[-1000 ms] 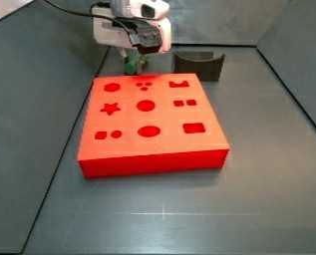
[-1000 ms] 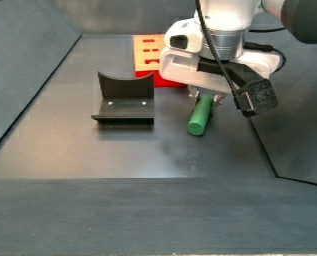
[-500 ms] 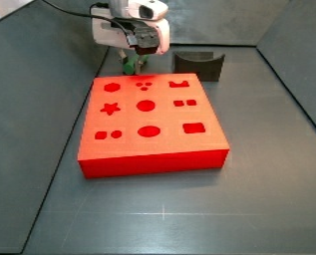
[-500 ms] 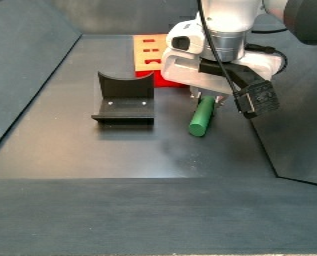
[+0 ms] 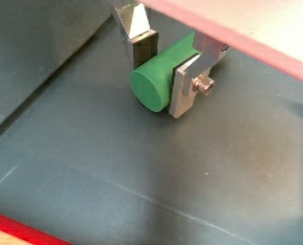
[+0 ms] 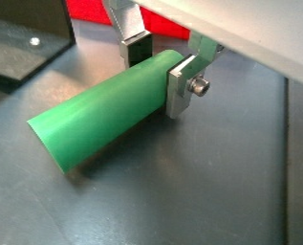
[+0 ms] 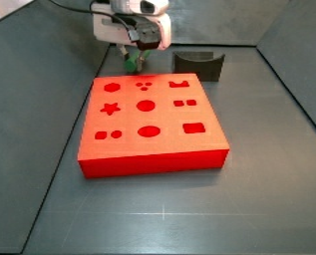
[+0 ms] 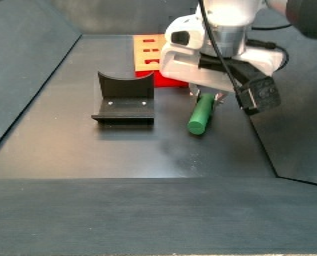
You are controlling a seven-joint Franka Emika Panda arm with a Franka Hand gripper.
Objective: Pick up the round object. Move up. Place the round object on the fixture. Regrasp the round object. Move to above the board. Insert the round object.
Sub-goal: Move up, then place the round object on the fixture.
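Note:
The round object, a green cylinder peg (image 8: 201, 116), is held just above the dark floor between the board (image 8: 146, 48) and the side wall. My gripper (image 8: 206, 94) stands over its far end. In both wrist views the fingers sit on either side of the round object (image 5: 157, 84) (image 6: 100, 122), with the pads against it, so my gripper (image 5: 162, 80) (image 6: 157, 80) is shut on it. The peg has just left the floor. The fixture (image 8: 123, 98), a dark notched block, stands apart from the peg. The red board (image 7: 147, 115) lies in front of my gripper (image 7: 134, 58).
The fixture (image 7: 200, 64) stands behind the board's far right corner. Dark walls enclose the floor on the sides and back. A corner of the fixture (image 6: 16, 48) and an edge of the board (image 6: 97, 13) show near the peg in a wrist view.
My gripper has shifted very slightly. The round object has risen slightly with my gripper.

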